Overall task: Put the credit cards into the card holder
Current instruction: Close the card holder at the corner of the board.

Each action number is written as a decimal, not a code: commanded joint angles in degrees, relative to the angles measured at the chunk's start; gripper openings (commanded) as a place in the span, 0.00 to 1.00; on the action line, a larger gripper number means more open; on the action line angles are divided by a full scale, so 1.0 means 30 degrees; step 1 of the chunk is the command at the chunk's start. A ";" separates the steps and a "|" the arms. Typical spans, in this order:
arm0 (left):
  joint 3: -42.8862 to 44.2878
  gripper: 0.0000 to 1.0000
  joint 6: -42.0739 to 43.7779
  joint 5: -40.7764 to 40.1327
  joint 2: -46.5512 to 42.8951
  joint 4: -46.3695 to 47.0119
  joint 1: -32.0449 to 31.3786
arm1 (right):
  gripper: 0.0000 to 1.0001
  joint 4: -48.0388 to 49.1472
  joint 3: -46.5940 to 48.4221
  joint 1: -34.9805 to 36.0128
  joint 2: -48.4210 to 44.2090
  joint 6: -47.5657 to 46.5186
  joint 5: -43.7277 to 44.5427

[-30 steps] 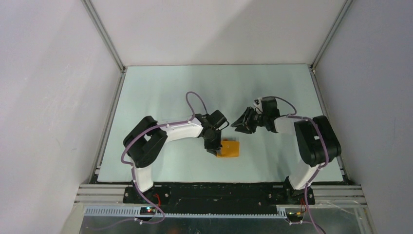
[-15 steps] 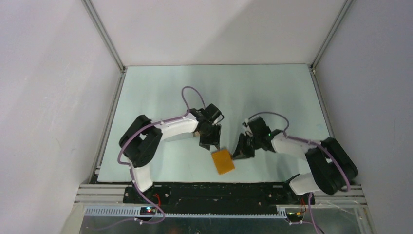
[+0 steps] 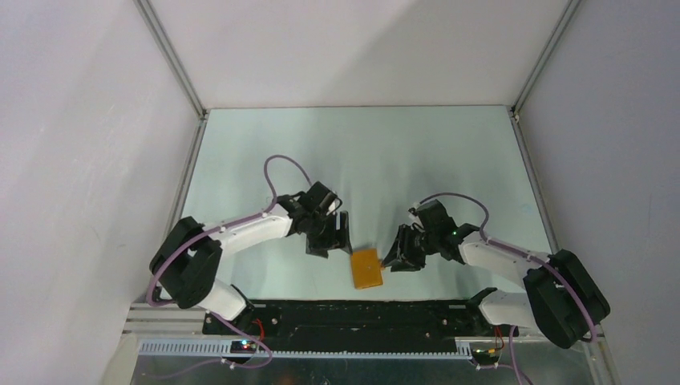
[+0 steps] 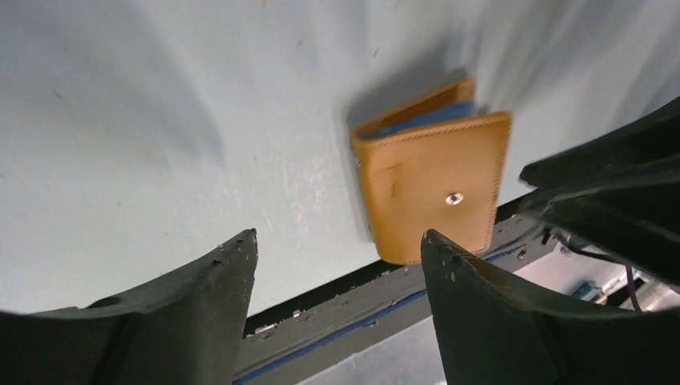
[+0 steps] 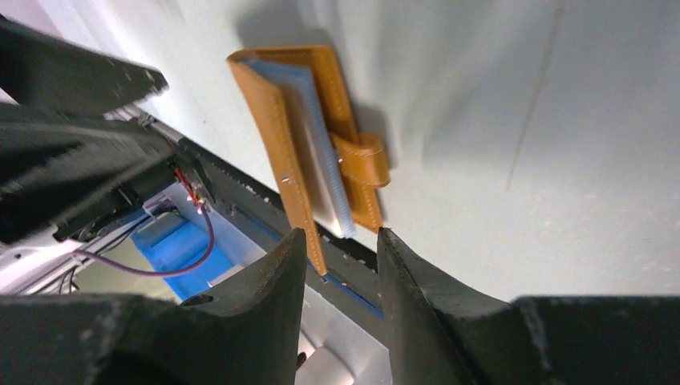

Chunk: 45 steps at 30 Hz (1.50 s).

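Observation:
The card holder (image 3: 367,268) is an orange-mustard wallet lying folded on the table near its front edge. In the left wrist view its top flap (image 4: 433,192) shows a metal snap. My left gripper (image 3: 333,241) stands open just left of it, touching nothing (image 4: 337,241). My right gripper (image 3: 393,258) is at the wallet's right edge. Seen edge-on, the card holder (image 5: 281,128) gapes slightly, with pale blue layers inside and its tab clasp (image 5: 365,160) curled up. My right gripper (image 5: 341,237) is open, a corner of the top flap in its gap. The credit cards are hidden.
The table's front edge and black base rail (image 3: 361,309) run right beside the wallet. Metal frame posts (image 3: 180,72) and grey walls enclose the pale green table (image 3: 361,152). Both arms converge near the front middle.
My left gripper opened, let go of the wallet and drew back to the left. The wallet now lies nearer the front edge. My right arm swung down from mid-table to the wallet's right edge.

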 commanded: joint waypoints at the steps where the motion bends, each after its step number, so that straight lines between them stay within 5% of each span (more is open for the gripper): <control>1: -0.1964 0.79 -0.2561 0.1894 -0.0869 0.3327 -0.0513 | 0.41 -0.0305 0.0078 -0.0649 0.1289 -0.1045 0.0388; 6: -0.3328 0.80 -0.4380 0.2407 -0.0701 0.6232 -0.0624 | 0.40 0.1511 0.0172 -0.1073 0.2897 -0.1272 -0.0142; 16: -0.2726 0.75 -0.4791 0.2035 0.1427 0.6760 -0.0939 | 0.31 0.0400 0.2959 0.0495 0.6733 -0.2732 0.2988; 21: -0.2358 0.73 -0.4861 0.1925 0.2163 0.6771 -0.1215 | 0.04 -0.0631 0.3806 0.1304 0.7607 -0.3553 0.4711; 25: -0.2550 0.74 -0.4767 0.1706 0.1899 0.6743 -0.1225 | 0.00 -0.0669 0.3872 0.1223 0.6518 -0.4126 0.4520; 35: -0.3609 0.79 -0.4396 0.1138 -0.0559 0.6682 -0.1033 | 0.00 0.1575 0.2426 -0.1607 0.0666 -0.2870 -0.2719; 41: -0.3288 0.79 -0.4152 0.1104 -0.0141 0.6672 -0.1044 | 0.00 0.8880 -0.0277 -0.2575 0.1480 0.1420 -0.7121; 45: -0.2652 0.77 -0.3984 0.1069 0.0612 0.6698 -0.1076 | 0.00 1.0844 -0.1263 -0.2757 0.2961 0.2399 -0.7968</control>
